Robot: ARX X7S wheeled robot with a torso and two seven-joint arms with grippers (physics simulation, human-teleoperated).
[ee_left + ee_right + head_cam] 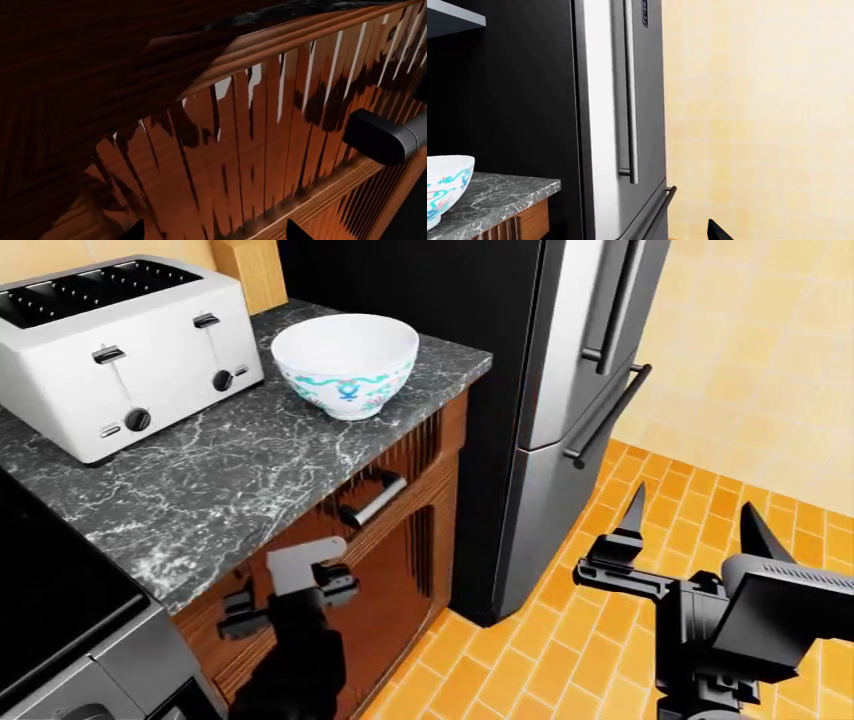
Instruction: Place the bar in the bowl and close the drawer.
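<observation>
Bowl (346, 364) empty on marble table (200, 480), 2 o'clock of toaster (120, 350). Drawer (387, 490) nearly shut beneath. No legible writing. Orange-tile floor (534, 660). Left pincer (287, 600) at drawer front, spread unclear; right pincer (687, 525) open, empty.

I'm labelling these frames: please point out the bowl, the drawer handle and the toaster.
bowl (350, 380), head view: patterned outer wall below the rim.
drawer handle (372, 499), head view: middle of the silver bar.
toaster (80, 390), head view: white front face between the levers.
</observation>
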